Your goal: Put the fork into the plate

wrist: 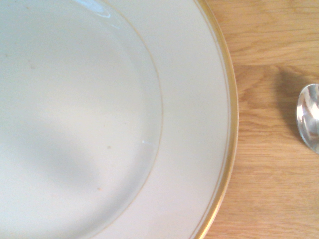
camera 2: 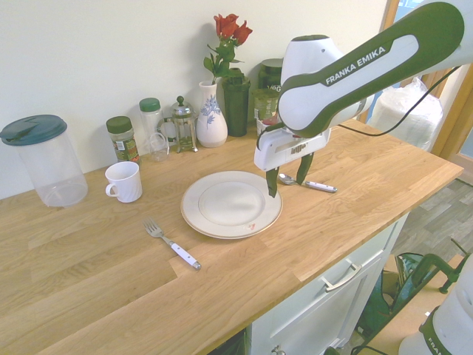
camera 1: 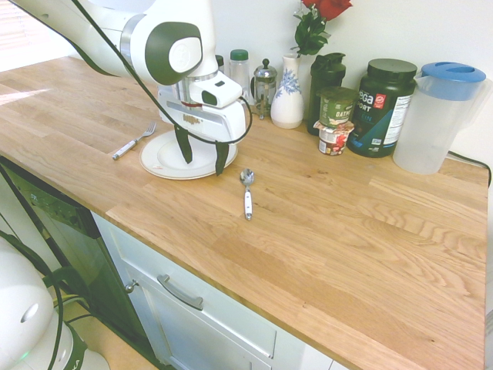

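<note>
Zero progress: from the plate (camera 2: 222, 203), the fork (camera 2: 172, 245) lies toward nine o'clock, ungrasped; empty jaws (camera 2: 292, 185) stand apart.

- I see the spoon (camera 1: 247, 189) lying flat, its round bowl toward the counter's (camera 1: 347, 254) wall edge, its handle toward the front edge.
- Along the wall edge I make out a clear container (camera 2: 52, 166) with a dark lid, then a dark jar (camera 2: 122, 140), a clear jar (camera 2: 151, 124) with a green lid and a French press (camera 2: 184, 127).
- The white mug (camera 2: 124, 182) stands just in front of the dark jar.
- Next to my eye come the patterned vase (camera 1: 288, 96) with red roses (camera 1: 329, 8) and a dark bottle (camera 1: 327, 81).
- A green tub (camera 1: 337, 106) sits on a small cup (camera 1: 335, 139).
- Toward the counter's right end: the big black tub (camera 1: 383, 112), then the blue-lidded pitcher (camera 1: 435, 123).
</note>
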`<state>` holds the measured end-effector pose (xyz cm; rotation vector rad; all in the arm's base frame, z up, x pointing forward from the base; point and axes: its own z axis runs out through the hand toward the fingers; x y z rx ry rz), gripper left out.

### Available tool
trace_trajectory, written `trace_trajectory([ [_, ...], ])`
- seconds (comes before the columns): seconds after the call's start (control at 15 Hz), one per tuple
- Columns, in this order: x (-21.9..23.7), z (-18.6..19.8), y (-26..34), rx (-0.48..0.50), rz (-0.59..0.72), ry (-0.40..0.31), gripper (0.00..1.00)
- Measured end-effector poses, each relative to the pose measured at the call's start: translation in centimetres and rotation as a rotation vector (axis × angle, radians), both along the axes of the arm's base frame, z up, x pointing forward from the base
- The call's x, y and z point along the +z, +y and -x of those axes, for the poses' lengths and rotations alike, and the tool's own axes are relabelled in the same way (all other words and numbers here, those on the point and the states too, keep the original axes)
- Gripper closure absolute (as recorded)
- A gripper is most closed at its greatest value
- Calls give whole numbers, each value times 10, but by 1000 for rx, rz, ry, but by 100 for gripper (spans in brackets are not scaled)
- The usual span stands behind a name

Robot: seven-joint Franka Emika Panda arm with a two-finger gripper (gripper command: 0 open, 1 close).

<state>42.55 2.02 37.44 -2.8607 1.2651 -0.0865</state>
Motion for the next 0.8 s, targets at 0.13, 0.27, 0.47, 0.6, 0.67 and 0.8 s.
trace_trajectory([
  [0.13, -1, 1, 0, 1, -9, 3, 0],
  [0.27, 3, -1, 4, -5, -38, -16, 0],
  [0.47, 10, -4, 29, 4, -90, -58, 0],
  [0.6, 17, -4, 60, 32, -130, -71, 0],
  [0.67, 20, -4, 78, 51, -148, -77, 0],
  [0.8, 23, -5, 119, 85, -182, -85, 0],
])
